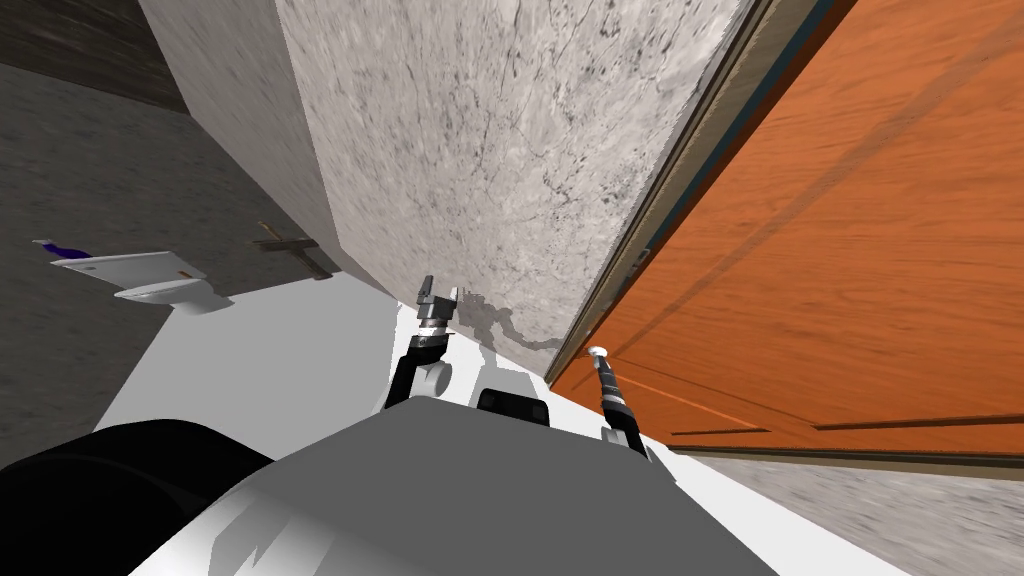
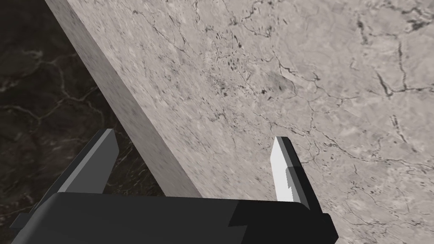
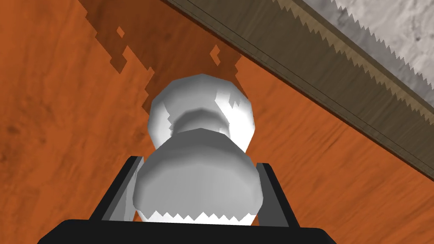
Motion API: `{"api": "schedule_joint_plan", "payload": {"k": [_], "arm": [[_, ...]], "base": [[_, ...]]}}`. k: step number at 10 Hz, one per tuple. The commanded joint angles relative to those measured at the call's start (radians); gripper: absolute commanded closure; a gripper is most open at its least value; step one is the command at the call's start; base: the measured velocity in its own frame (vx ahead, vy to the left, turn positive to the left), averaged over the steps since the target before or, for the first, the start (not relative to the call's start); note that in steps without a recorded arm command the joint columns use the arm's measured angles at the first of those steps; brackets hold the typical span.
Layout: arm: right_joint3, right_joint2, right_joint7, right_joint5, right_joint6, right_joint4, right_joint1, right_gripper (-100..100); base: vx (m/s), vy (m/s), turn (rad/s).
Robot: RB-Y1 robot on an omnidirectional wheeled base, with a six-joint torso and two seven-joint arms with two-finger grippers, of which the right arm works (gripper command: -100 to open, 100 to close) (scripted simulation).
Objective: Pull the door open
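Both R fingers (image 3: 273,195) on knob (image 3: 197,178)

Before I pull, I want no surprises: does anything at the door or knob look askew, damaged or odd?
Nothing stands out. The right gripper is closed squarely on the white knob, the orange door and its brown frame look intact, and the left gripper hangs open beside the grey marbled wall.
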Motion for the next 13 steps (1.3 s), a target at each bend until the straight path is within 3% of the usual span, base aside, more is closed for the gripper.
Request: {"api": "schedule_joint_plan", "payload": {"k": [1,13], "arm": [[0.002,0.003,-0.029,-0.004,0.0,0.001,-0.002,100],[0.013,0.005,-0.318,-0.062,0.005,0.023,-0.029,100]], "base": [[-0.035,-0.013,0.026],[-0.043,-0.013,0.05]]}}
